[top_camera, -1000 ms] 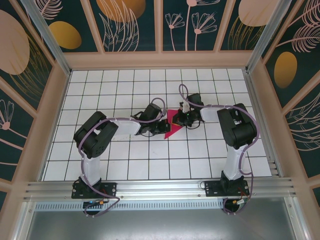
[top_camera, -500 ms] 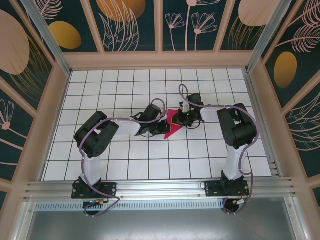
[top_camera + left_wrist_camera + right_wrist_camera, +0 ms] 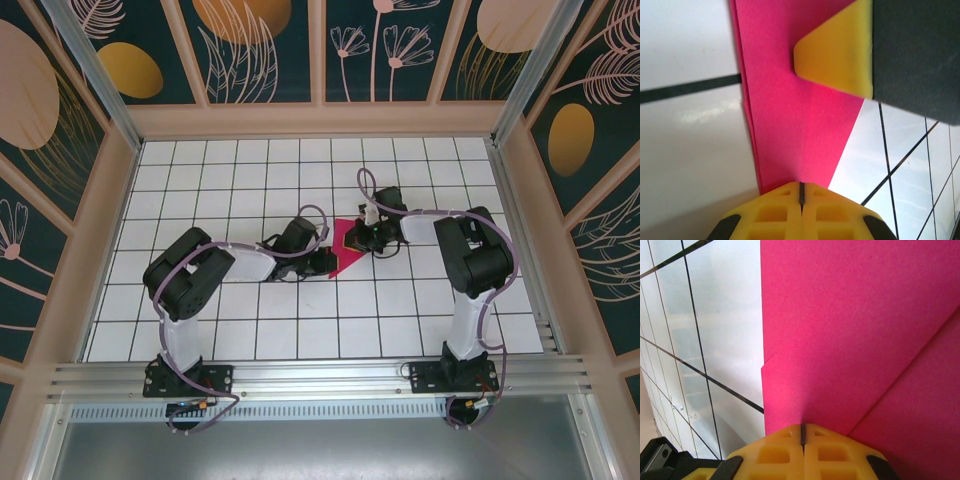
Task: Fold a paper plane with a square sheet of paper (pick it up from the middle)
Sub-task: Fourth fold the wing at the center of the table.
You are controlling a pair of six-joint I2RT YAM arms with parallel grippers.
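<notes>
The square sheet of paper (image 3: 349,250) is a creased, pointed magenta shape lying flat on the white grid table, between the two arms. My left gripper (image 3: 325,260) is shut, its yellow tips resting on the paper's narrow end (image 3: 800,125). In the left wrist view the stacked layers show along the paper's left edge. My right gripper (image 3: 366,238) is shut too and bears down on the wider end (image 3: 850,330), where a diagonal fold line runs. One yellow fingertip (image 3: 840,55) of the right gripper lies on the paper, seen from the left wrist. Neither pair of jaws has paper between them.
The white table (image 3: 300,320) is ruled with black grid lines. Peach-framed patterned walls (image 3: 320,110) close it in at the back and both sides. An aluminium rail (image 3: 320,378) carrying the arm bases runs along the near edge.
The left arm has drawn back toward the near-left, sliding its shut gripper along the paper toward the narrow end. The right gripper has stayed put on the paper.
</notes>
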